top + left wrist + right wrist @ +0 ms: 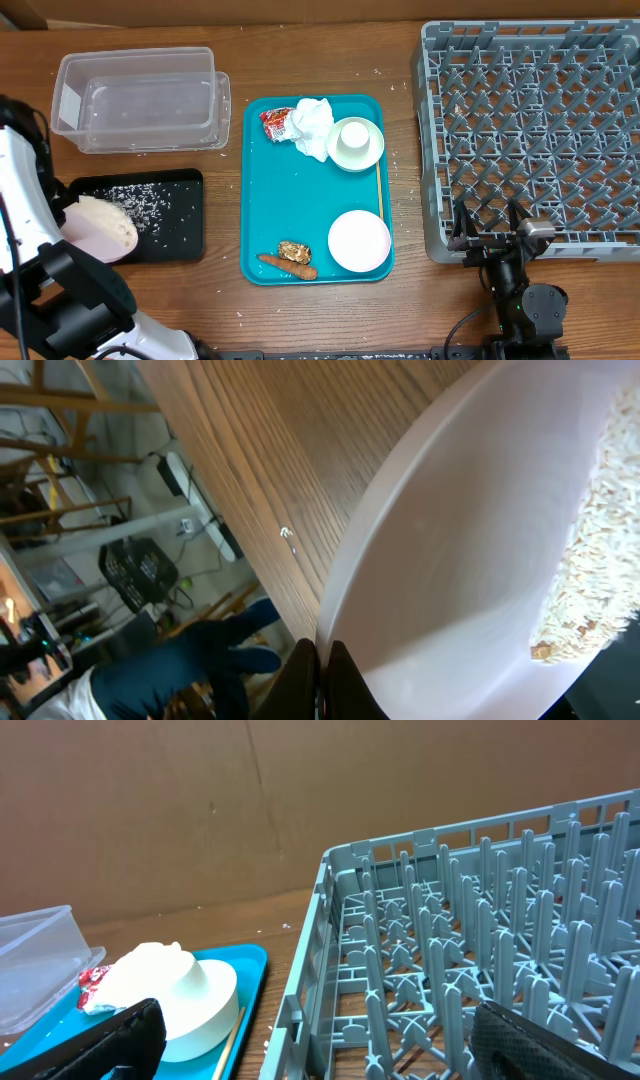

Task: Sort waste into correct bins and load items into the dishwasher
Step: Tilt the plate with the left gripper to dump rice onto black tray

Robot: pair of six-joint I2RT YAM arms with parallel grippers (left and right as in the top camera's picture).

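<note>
My left gripper [322, 682] is shut on the rim of a white plate [460, 560], tilted over the black tray [185, 240]. Rice [600, 550] clings to the plate and more rice [140, 200] lies scattered in the black tray. On the teal tray [265, 200] lie a crumpled napkin [315, 125], a red wrapper [275, 122], a cup on a small plate [355, 142], a white bowl [359, 241], a brown lump [294, 250] and a carrot piece [285, 265]. My right gripper [490, 235] stands open at the grey dish rack's [530, 130] front left corner, holding nothing.
The clear tub [140, 100] stands at the back left, behind the black tray. A thin wooden stick [379, 190] lies along the teal tray's right side. Loose grains dot the wooden table. The rack's wall [310, 970] rises beyond my right fingers.
</note>
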